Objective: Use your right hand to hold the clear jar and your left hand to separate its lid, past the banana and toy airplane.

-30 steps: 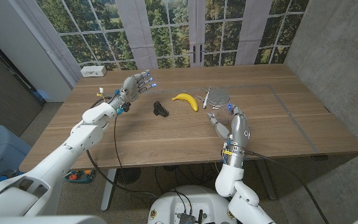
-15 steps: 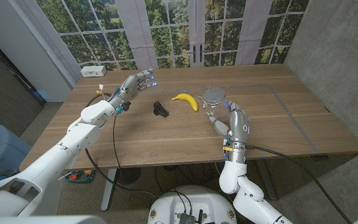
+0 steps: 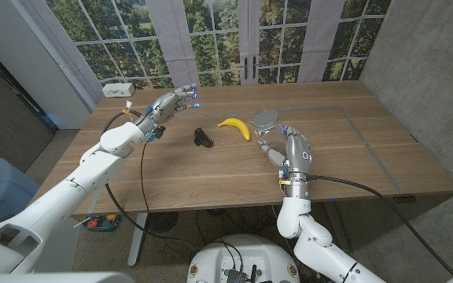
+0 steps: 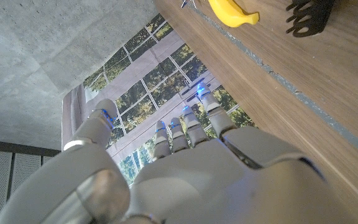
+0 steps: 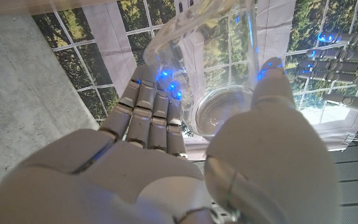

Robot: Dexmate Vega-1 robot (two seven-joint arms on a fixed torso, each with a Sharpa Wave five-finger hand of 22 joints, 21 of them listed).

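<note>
My right hand (image 3: 296,151) is wrapped around the clear jar (image 3: 269,132), fingers (image 5: 148,106) on one side of the glass and thumb on the other, and the jar is tipped over at a slant rather than standing straight. In my right wrist view I look up through the glass wall (image 5: 219,56) with the window panes showing behind it. The jar's metal lid (image 3: 267,119) sits on the far end of the jar, away from me. Just beside the lid, toward my left, lies the banana (image 3: 235,126) on the wooden table (image 3: 368,149), and a little further left is the small dark toy airplane (image 3: 203,138). My left hand (image 3: 166,104) holds nothing; it hangs above the table's far left part with its fingers stretched out and apart, well away from the jar. Beyond it, near the table's back corner, rests a small white box (image 3: 117,90).
</note>
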